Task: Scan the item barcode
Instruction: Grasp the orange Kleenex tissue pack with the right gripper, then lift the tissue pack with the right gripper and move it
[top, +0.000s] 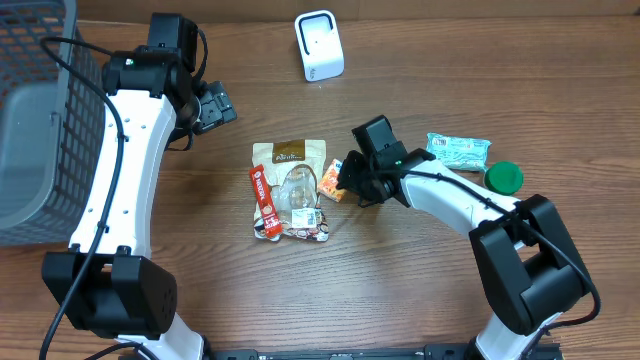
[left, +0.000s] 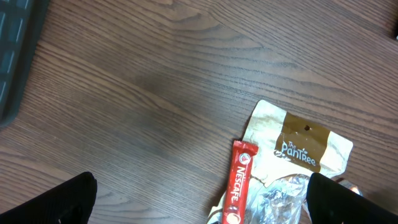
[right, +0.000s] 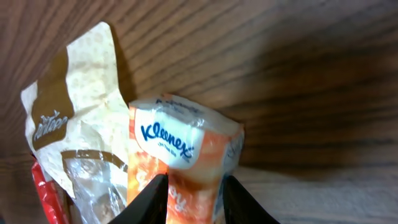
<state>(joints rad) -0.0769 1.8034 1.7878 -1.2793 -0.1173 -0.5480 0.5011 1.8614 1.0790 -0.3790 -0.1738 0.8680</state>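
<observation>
My right gripper (top: 345, 181) (right: 194, 198) is closing on an orange and white Kleenex tissue pack (top: 331, 181) (right: 180, 146), one finger on each side of its lower end. The pack sits just right of a beige snack bag (top: 290, 190) (right: 68, 124) at the table's middle. No barcode shows on the pack in any view. The white scanner (top: 319, 45) stands at the back centre. My left gripper (top: 215, 108) (left: 202, 199) hangs open above bare wood, up and left of the snack bag, holding nothing.
A red Nescafe stick (top: 263, 202) (left: 237, 183) lies along the snack bag's (left: 298, 146) left side. A teal packet (top: 458, 149) and a green lid (top: 504, 178) lie at the right. A grey wire basket (top: 40, 120) fills the left edge.
</observation>
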